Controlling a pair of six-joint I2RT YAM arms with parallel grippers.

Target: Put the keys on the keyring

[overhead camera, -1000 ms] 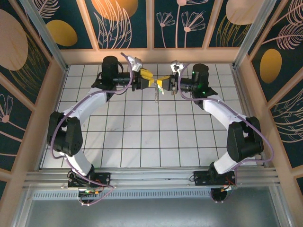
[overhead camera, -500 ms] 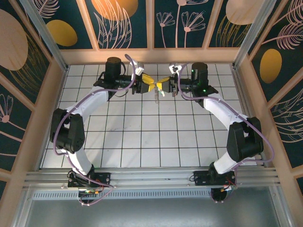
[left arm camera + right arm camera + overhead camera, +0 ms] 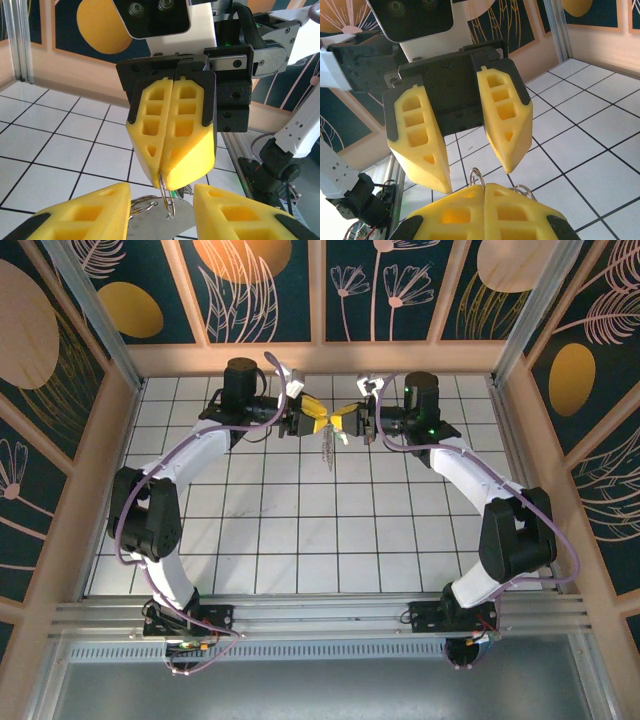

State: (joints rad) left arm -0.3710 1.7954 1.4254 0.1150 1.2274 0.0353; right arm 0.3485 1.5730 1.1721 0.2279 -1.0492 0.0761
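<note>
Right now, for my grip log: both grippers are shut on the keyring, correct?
No. Only the right gripper is shut on the keyring. The left gripper is open, its fingers apart, as the right wrist view shows.

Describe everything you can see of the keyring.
The keyring looks like thin silvery wire, doubled like a split ring. It is held above the white tiled table, one edge pinched in the shut jaws of the right gripper. The left gripper faces it, jaws open to either side. In the top view a small greyish cluster dangles beneath.
</note>
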